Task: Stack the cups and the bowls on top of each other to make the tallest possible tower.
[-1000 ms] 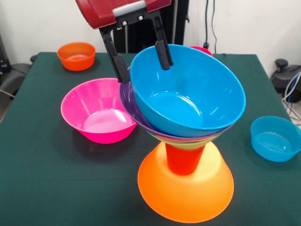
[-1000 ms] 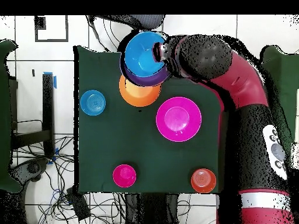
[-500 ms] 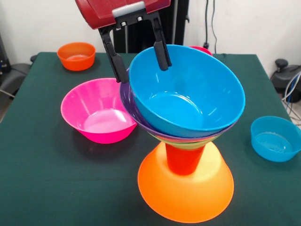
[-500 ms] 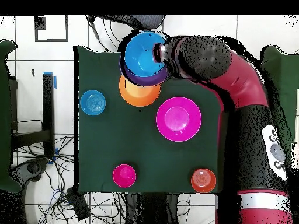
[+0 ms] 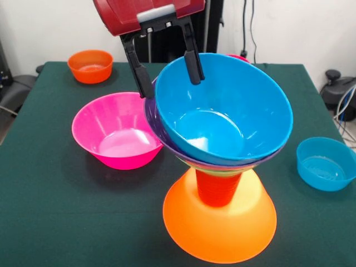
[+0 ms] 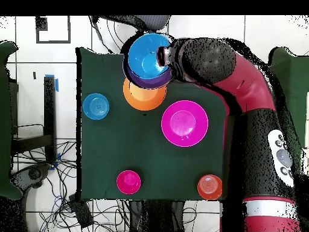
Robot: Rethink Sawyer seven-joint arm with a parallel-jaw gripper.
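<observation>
The tower stands near the table's front edge. Its base is the largest orange bowl (image 5: 219,225) (image 6: 142,99), rim down. On that stands the orange-red cup (image 5: 218,189), then a green bowl's rim (image 5: 222,171), a purple bowl (image 5: 161,130) (image 6: 145,83) and a tilted blue bowl (image 5: 222,111) (image 6: 148,57) on top. My gripper (image 5: 171,88) (image 6: 162,55) is open and straddles the blue bowl's far-left rim. One finger (image 5: 139,72) is outside the rim and the other is inside.
A large pink bowl (image 5: 117,130) (image 6: 184,123) sits upright just left of the tower. A small orange bowl (image 5: 90,65) (image 6: 209,186) is at the far left corner. A small blue bowl (image 5: 325,163) (image 6: 96,106) is at the right. A small magenta bowl (image 6: 128,181) peeks out behind the tower.
The gripper has shifted slightly down and to the right in the front view. The blue bowl on top has nudged a little to the right with it.
</observation>
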